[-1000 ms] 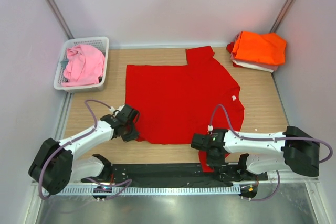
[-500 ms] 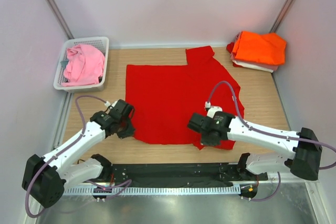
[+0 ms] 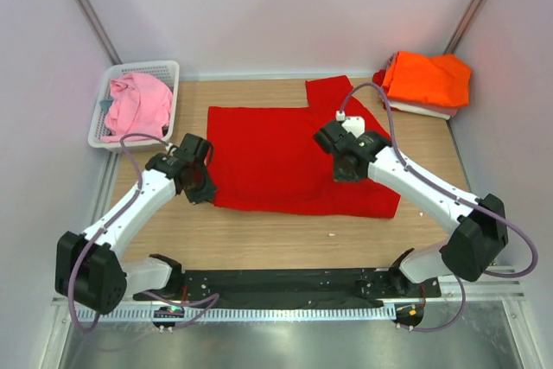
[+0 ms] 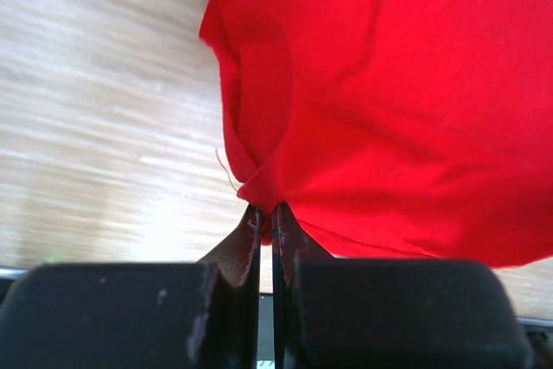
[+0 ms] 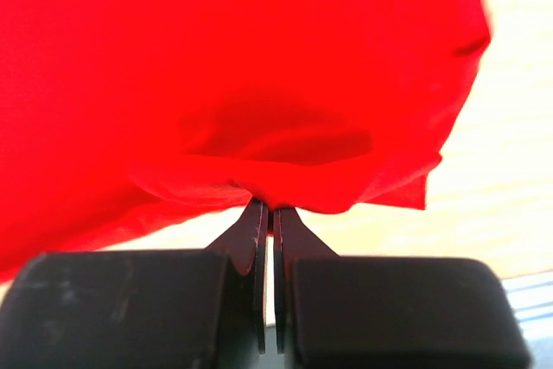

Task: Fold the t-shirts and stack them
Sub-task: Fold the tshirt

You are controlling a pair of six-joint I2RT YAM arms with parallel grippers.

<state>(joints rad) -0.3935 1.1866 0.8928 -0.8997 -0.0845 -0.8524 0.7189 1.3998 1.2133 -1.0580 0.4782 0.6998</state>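
Note:
The bright red t-shirt point(image 3: 276, 149) lies spread on the wooden table, its near edge lifted and carried back over itself. My left gripper point(image 3: 202, 181) is shut on the shirt's near left corner point(image 4: 263, 189). My right gripper point(image 3: 346, 164) is shut on the shirt's near right edge point(image 5: 268, 192), held above the cloth. An orange t-shirt point(image 3: 428, 78) lies folded on top of a white one point(image 3: 415, 108) at the back right. A pink t-shirt point(image 3: 138, 105) sits crumpled in the basket.
A white plastic basket point(image 3: 167, 71) stands at the back left. The folded stack sits in the back right corner by the wall. Bare wood point(image 3: 276, 244) shows between the shirt and the black rail at the near edge.
Both grippers have moved away from the near edge toward the back, pulling the shirt's near hem with them. The right gripper has travelled furthest, up over the shirt's middle right.

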